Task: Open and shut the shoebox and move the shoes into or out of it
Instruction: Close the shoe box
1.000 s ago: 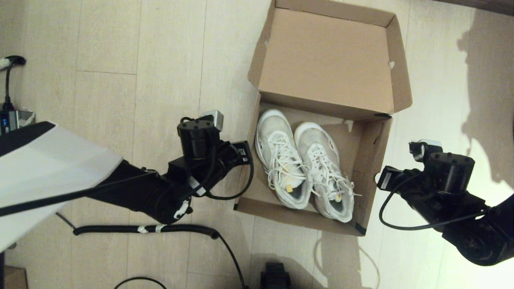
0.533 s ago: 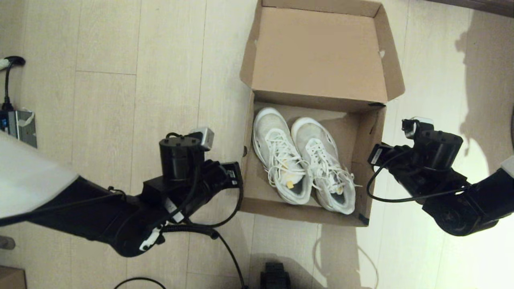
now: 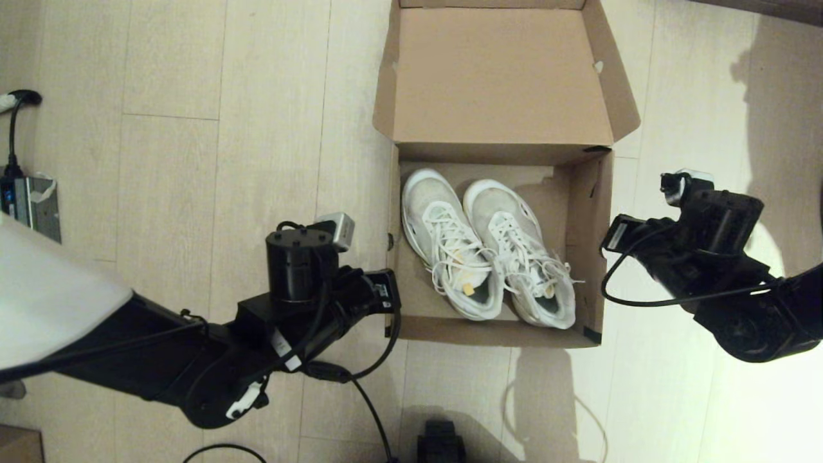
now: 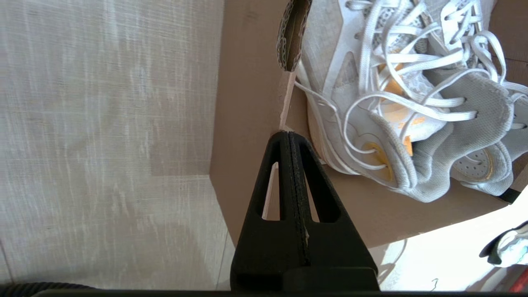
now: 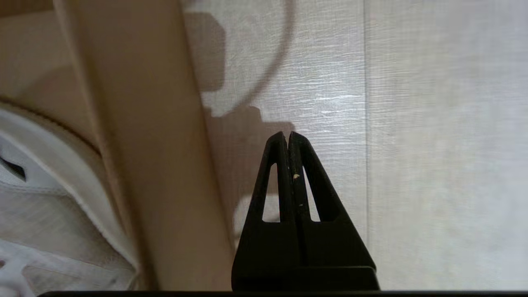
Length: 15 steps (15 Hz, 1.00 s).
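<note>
The shoebox (image 3: 490, 332) stands open on the wooden floor, its lid (image 3: 501, 77) folded back on the far side. Both white sneakers (image 3: 450, 244) lie side by side inside, toes toward the lid, laces loose. My left gripper (image 4: 287, 134) is shut with nothing between its fingers, and its tip rests against the top edge of the box's left wall (image 4: 247, 103) near the front corner. The sneakers (image 4: 412, 103) lie just past that wall. My right gripper (image 5: 287, 135) is shut and empty over bare floor, just outside the box's right wall (image 5: 144, 144).
A black cable (image 3: 366, 399) runs over the floor in front of the box. A power strip (image 3: 29, 199) lies at the far left, a small cardboard piece (image 3: 16, 444) at the bottom left corner, and a black part (image 3: 440, 444) at the bottom edge.
The shoebox has slid away from me and turned square to my view, its lid lying further back. Both arms shifted alongside it, staying at its left and right walls.
</note>
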Tool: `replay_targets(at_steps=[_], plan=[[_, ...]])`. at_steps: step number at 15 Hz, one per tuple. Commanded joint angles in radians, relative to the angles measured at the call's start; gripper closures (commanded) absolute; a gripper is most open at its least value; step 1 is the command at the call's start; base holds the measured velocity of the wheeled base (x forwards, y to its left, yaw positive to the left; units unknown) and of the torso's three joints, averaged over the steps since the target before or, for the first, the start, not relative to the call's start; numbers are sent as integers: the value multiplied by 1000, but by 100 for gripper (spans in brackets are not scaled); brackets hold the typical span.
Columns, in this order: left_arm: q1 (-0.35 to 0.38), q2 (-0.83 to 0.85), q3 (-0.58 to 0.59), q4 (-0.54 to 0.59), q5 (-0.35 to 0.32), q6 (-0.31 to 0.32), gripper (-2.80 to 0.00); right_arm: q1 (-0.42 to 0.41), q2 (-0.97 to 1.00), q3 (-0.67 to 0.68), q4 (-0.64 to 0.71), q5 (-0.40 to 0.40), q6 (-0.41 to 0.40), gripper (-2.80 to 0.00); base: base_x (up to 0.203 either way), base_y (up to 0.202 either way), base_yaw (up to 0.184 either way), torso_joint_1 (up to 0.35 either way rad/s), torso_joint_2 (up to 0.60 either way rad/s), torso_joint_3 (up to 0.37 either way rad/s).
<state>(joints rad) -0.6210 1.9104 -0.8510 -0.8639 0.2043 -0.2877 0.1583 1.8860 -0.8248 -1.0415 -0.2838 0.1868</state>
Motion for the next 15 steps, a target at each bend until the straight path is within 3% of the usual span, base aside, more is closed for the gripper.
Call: replay_targets(at_steps=[1, 4, 5, 7, 10, 13, 15], plan=[[15, -2, 10, -4, 4, -1, 0, -1, -109, 28, 49, 1, 4, 0, 0, 0, 0, 0, 0, 0], [32, 5, 31, -13, 3, -1, 0, -3, -142, 87, 88, 23, 20, 0, 0, 0, 0, 0, 0, 0], [77, 12, 14, -22, -2, 5, 0, -7, -130, 82, 88, 37, 60, 0, 0, 0, 0, 0, 0, 0], [203, 40, -96, -30, -34, 32, 0, -78, -95, 28, 85, 74, 93, 0, 0, 0, 0, 0, 0, 0], [362, 55, -307, -24, -158, 48, 0, -235, -56, -135, 122, 199, 162, 0, 0, 0, 0, 0, 0, 0], [452, 80, -492, 16, -223, 46, 0, -328, -12, -283, 235, 346, 328, 0, 0, 0, 0, 0, 0, 0], [446, 50, -476, 66, -230, 4, 0, -327, -10, -263, 248, 353, 329, 0, 0, 0, 0, 0, 0, 0]])
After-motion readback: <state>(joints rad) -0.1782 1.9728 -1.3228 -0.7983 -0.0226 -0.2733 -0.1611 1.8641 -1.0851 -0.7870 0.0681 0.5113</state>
